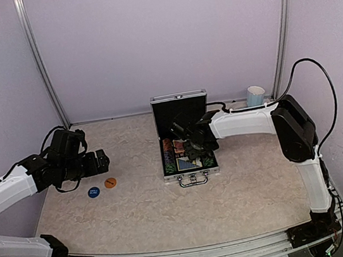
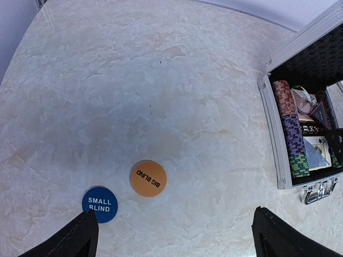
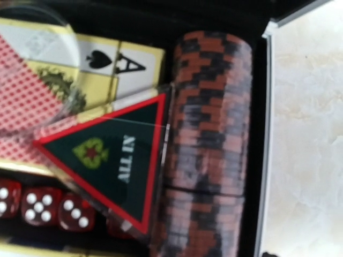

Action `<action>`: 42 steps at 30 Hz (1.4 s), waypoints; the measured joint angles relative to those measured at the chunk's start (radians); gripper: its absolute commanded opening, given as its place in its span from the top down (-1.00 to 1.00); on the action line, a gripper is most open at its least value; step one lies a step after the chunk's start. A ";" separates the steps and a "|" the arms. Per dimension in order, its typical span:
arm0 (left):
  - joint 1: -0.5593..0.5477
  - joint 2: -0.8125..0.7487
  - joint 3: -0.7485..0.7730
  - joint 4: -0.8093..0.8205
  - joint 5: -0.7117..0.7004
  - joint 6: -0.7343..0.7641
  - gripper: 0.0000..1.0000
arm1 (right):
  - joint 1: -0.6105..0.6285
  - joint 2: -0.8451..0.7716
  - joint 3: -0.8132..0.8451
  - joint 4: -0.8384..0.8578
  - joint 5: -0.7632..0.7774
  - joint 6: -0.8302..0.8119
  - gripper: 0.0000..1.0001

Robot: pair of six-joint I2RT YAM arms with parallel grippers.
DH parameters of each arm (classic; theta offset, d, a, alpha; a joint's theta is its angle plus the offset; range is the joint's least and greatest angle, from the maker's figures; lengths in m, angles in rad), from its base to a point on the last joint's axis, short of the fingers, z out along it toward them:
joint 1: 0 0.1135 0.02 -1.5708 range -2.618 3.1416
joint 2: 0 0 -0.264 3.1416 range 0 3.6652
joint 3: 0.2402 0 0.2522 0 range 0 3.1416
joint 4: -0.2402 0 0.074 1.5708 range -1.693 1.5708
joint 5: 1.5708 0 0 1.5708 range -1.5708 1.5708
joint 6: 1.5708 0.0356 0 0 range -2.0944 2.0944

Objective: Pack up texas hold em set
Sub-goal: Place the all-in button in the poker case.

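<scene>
The silver briefcase (image 1: pixel 191 175) of the texas hold em set lies open at mid-table, lid up. My right gripper (image 1: pixel 192 139) hangs low over its inside; its fingers do not show in the right wrist view. That view shows the black "ALL IN" triangle (image 3: pixel 115 160) leaning on a red chip row (image 3: pixel 206 144), over card decks (image 3: pixel 107 69) and red dice (image 3: pixel 37 206), with a clear disc (image 3: pixel 32 53) on the cards. The blue disc (image 2: pixel 99 204) and orange disc (image 2: pixel 148 179) lie on the table ahead of my open, empty left gripper (image 2: pixel 177 241).
A light-blue mug (image 1: pixel 256 95) stands at the back right, behind the right arm. The case's purple and green chip rows (image 2: pixel 293 144) face the left gripper. Walls and metal posts close in the table at the back and sides.
</scene>
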 measured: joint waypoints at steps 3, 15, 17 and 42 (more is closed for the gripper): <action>0.000 0.000 0.000 0.000 0.000 0.000 -0.98 | -0.011 0.013 0.016 -0.004 0.003 0.003 -0.42; 0.000 0.011 0.000 0.000 -0.004 0.000 -0.98 | -0.033 0.068 0.064 -0.011 0.002 0.003 -0.42; 0.000 0.014 0.000 0.000 -0.004 0.000 -0.98 | -0.033 0.070 0.068 -0.013 0.002 0.003 -0.42; -0.019 0.077 -0.008 -0.082 -0.010 -0.084 -0.98 | -0.019 -0.365 -0.352 0.162 -0.096 -0.008 -0.98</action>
